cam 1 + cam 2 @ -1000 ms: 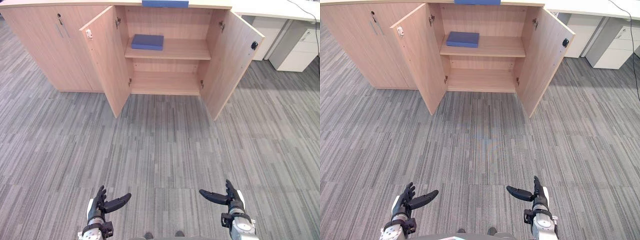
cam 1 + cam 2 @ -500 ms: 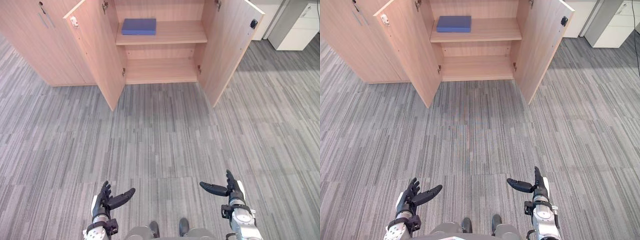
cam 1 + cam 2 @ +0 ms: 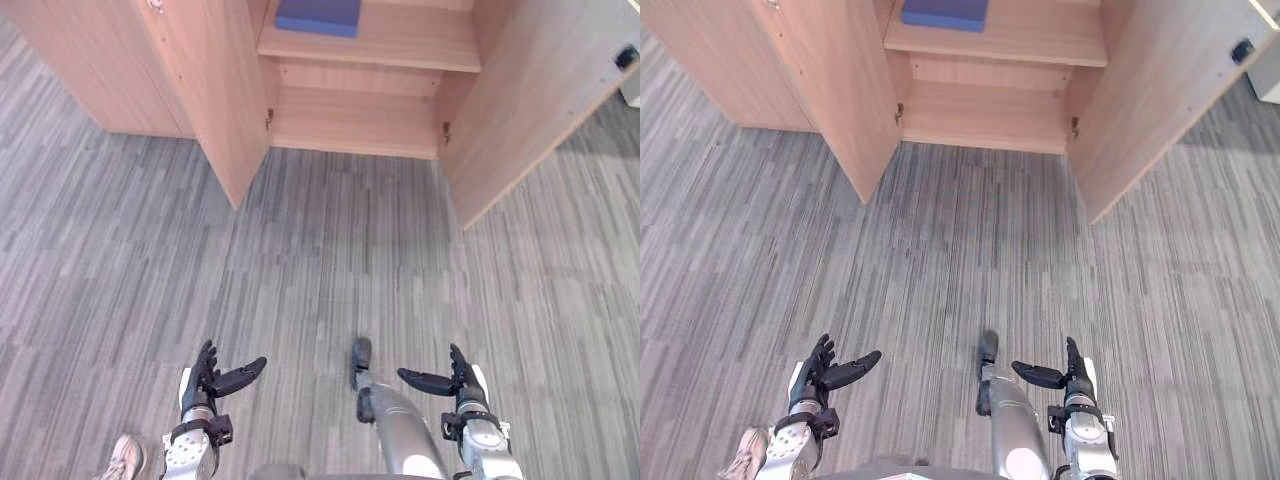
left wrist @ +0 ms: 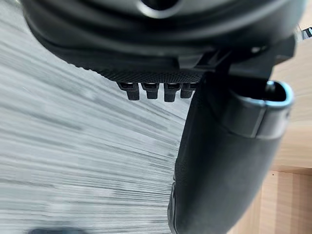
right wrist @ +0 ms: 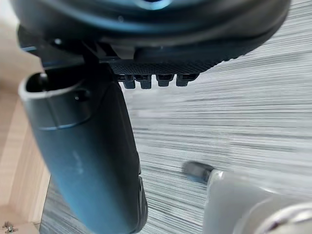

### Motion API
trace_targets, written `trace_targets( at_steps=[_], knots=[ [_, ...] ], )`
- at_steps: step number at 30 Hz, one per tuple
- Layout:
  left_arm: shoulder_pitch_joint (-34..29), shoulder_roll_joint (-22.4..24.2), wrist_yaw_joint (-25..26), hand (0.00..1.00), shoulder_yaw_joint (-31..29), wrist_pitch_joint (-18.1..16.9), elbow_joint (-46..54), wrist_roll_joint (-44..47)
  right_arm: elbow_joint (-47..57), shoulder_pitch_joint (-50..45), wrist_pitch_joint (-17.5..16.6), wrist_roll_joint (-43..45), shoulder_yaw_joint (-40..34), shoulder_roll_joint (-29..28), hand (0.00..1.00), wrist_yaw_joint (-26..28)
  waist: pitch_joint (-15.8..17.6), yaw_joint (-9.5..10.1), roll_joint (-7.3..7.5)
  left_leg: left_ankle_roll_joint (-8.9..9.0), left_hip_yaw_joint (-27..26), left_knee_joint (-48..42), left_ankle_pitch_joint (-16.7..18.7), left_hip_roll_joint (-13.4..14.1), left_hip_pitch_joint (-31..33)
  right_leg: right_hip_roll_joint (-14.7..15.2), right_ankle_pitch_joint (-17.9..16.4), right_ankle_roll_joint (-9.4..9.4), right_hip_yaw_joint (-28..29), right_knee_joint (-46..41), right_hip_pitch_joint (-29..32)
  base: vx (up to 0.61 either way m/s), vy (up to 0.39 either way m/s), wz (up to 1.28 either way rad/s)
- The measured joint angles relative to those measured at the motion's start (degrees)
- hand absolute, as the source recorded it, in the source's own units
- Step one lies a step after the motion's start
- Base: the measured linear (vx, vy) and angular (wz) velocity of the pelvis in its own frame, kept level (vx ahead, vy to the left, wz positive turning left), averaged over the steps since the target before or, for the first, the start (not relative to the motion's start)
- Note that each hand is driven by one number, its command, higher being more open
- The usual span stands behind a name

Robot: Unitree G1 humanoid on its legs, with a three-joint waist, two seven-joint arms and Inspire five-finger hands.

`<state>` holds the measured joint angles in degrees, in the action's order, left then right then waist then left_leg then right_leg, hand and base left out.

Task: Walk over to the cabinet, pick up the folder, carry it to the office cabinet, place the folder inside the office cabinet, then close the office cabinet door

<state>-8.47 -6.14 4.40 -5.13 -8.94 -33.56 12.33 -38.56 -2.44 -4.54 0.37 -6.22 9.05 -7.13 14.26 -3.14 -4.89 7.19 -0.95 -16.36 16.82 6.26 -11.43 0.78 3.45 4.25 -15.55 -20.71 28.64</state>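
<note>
- I see the folder [image 3: 318, 15] on the shelf [image 3: 405, 35] at 12 o'clock, long axis 9-to-3.
- My left hand [image 3: 203, 385] sits slightly nearer than the right hand [image 3: 464, 385]; both are spread and empty.

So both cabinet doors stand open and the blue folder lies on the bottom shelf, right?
No. The blue folder lies on the upper shelf, not the bottom one; the left eye view shows it. Both cabinet doors do stand open.

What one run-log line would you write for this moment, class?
blue folder: on upper shelf of open office cabinet | left robot hand: open, empty | right robot hand: open, empty | stage: pickup not yet done
</note>
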Motion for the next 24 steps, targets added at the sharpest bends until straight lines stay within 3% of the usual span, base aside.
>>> trace_targets(
  at_steps=[2,3,5,6,8,9,11,12,13,14,15,16,18,19,20,21,22,23,24],
  knots=[
    [-0.1,1.14,-0.31,1.0,0.41,0.02,-0.58,-0.02,0.34,-0.48,-0.11,0.01,0.37,-0.12,1.0,0.01,0.11,-0.11,0.13,-0.12,-1.25,-15.1,-9.75,0.99,4.55,-0.3,-4.49,0.15,-0.2,0.17,-5.51,0.73,-0.268,0.17],
    [-0.53,1.6,-0.72,1.0,0.41,-0.02,-0.35,-0.03,0.36,-0.85,-0.12,0.02,1.07,-0.34,1.0,-0.08,0.34,0.29,0.2,0.25,-1.73,-28.09,-14.87,3.09,9.51,-1.28,-6.24,0.38,-0.07,2.51,-10.8,0.63,-0.207,0.02],
    [-0.43,1.55,-1.1,1.0,0.3,-0.12,0.63,0.0,1.36,-0.63,-0.24,0.57,1.03,-2.37,1.0,-0.32,1.49,2.27,1.71,-3.13,-7.13,-47.76,-7.72,7.79,20.95,-3.07,-8.88,1.09,1.43,7.38,-21.18,0.69,-0.195,-0.17],
    [-0.5,1.72,-1.13,1.0,0.3,-0.08,1.15,0.03,1.75,-0.58,-0.28,0.9,1.0,-2.71,1.0,-0.43,1.8,2.61,2.22,-3.9,-8.35,-48.36,-6.76,8.12,23.06,-3.16,-9.3,1.04,1.99,8.68,-23.26,0.51,-0.11,-0.23],
    [-0.88,2.16,-1.27,1.0,0.37,-0.11,2.72,0.03,2.91,-0.53,-0.31,2.11,1.0,-3.15,1.0,-0.53,2.02,3.89,2.58,-5.43,-10.84,-46.16,-4.41,8.48,28.52,-3.36,-10.01,0.63,3.31,12.04,-27.64,0.39,-0.04,-0.25],
    [-1.18,2.33,-1.55,1.0,0.38,-0.1,3.79,0.03,3.37,-0.23,-0.33,2.66,1.01,-3.17,1.0,-0.53,2.11,4.37,2.72,-6.1,-11.7,-39.39,-2.97,7.46,32.56,-3.33,-10.6,0.23,4.21,14.51,-30.67,0.49,0.015,-0.39],
    [-1.25,2.32,-1.9,1.0,0.52,-0.11,4.52,0.05,3.33,0.22,-0.41,2.98,0.87,-2.88,1.0,-0.66,2.28,5.79,3.14,-5.58,-10.45,-21.11,-3.97,3.67,35.08,-2.5,-11.83,-0.93,6.21,16.83,-33.81,0.55,0.086,-0.49],
    [-1.7,2.33,-1.87,1.0,0.5,-0.09,4.54,0.06,3.21,0.14,-0.44,2.97,0.75,-2.71,1.0,-0.83,2.31,6.87,3.21,-4.85,-8.28,-7.59,-7.72,1.32,35.32,-1.91,-13.03,-2.09,7.85,17.98,-35.99,0.53,0.15,-0.72],
    [-2.1,2.26,-1.72,1.0,0.19,0.02,4.17,0.08,2.16,0.28,-0.47,2.97,0.09,-3.13,1.0,-1.02,2.13,7.68,3.58,-4.36,-6.51,-1.15,-15.56,-0.63,34.49,-1.0,-14.41,-3.02,9.9,18.59,-38.0,0.69,0.226,-0.88],
    [-2.54,2.15,-1.43,1.0,-0.07,0.04,4.08,0.08,0.88,0.56,-0.48,2.94,0.12,-3.47,1.0,-1.16,1.55,8.23,4.88,-4.96,-6.24,0.11,-19.97,-1.93,33.33,0.22,-15.16,-3.74,11.62,18.59,-38.58,0.5,0.165,-0.57],
    [-2.35,1.82,-1.13,1.0,-0.11,0.09,3.74,0.08,0.22,0.75,-0.39,2.96,0.1,-3.82,1.0,-1.29,1.04,7.87,6.11,-5.68,-6.76,0.34,-19.24,-3.01,33.06,1.64,-15.39,-4.07,11.93,18.31,-38.38,0.63,0.213,-0.2],
    [-1.66,1.88,-0.69,1.0,-0.12,0.13,3.77,0.08,-0.7,0.89,-0.37,2.88,-0.38,-3.77,1.0,-1.28,0.83,7.04,6.57,-7.54,-7.37,-2.23,-16.63,-3.75,33.22,3.15,-15.19,-4.42,13.61,14.72,-37.09,0.61,0.223,-0.05],
    [-1.98,2.61,-0.6,1.0,-0.05,0.24,3.74,0.06,-1.93,0.76,-0.25,2.72,-1.27,-4.31,1.0,-1.35,0.78,7.2,6.76,-7.73,-8.74,-5.61,-11.49,-4.17,29.77,4.27,-15.11,-5.66,16.54,3.63,-35.53,0.66,0.267,-0.32],
    [-2.69,2.64,-0.62,1.0,0.03,0.23,3.7,0.05,-2.47,0.65,-0.25,2.62,-1.3,-4.88,1.0,-1.29,0.91,6.94,7.02,-7.98,-9.94,-5.31,-8.62,-4.66,24.97,5.04,-13.08,-10.17,16.95,-10.93,-31.71,0.57,0.216,-0.39],
    [-2.82,2.38,-0.61,1.0,0.43,0.29,3.53,0.05,-2.56,0.1,-0.27,2.47,-1.11,-5.36,1.0,-1.13,0.84,6.03,7.13,-8.3,-10.13,-4.0,-6.08,-5.36,19.93,6.44,-8.42,-14.45,16.81,-26.94,-25.66,0.66,0.212,-0.28],
    [-2.6,2.2,-0.59,1.0,0.65,0.38,3.37,0.04,-2.56,-0.16,-0.26,2.42,-1.0,-5.53,1.0,-1.05,0.85,5.8,7.15,-8.45,-10.15,-3.53,-5.15,-5.79,17.83,7.44,-9.12,-13.15,16.37,-33.57,-23.15,0.42,0.09,-0.03],
    [-2.5,2.01,-0.54,1.0,0.72,0.37,3.21,0.01,-2.65,-0.27,-0.21,2.4,-0.5,-5.65,1.0,-0.88,0.83,5.23,7.13,-8.84,-10.2,-2.22,-4.25,-6.08,14.35,8.68,-11.27,-9.65,14.56,-40.32,-19.75,0.51,0.078,0.03],
    [-2.61,1.71,-0.48,1.0,0.71,0.33,3.18,0.02,-2.74,-0.52,-0.2,2.37,0.83,-5.82,1.0,-0.57,0.78,4.7,7.01,-8.92,-10.28,0.92,-4.03,-5.94,9.55,9.69,-13.4,-7.04,11.44,-42.42,-16.11,0.49,0.035,-0.01],
    [-2.67,1.28,-0.4,1.0,0.52,0.2,3.24,0.05,-2.64,-0.47,-0.21,2.3,1.86,-6.37,1.0,-0.33,0.73,4.34,6.91,-8.45,-10.39,4.04,-3.54,-5.04,5.68,9.73,-15.0,-6.51,8.08,-40.28,-12.6,0.58,0.004,-0.04]
  ],
)
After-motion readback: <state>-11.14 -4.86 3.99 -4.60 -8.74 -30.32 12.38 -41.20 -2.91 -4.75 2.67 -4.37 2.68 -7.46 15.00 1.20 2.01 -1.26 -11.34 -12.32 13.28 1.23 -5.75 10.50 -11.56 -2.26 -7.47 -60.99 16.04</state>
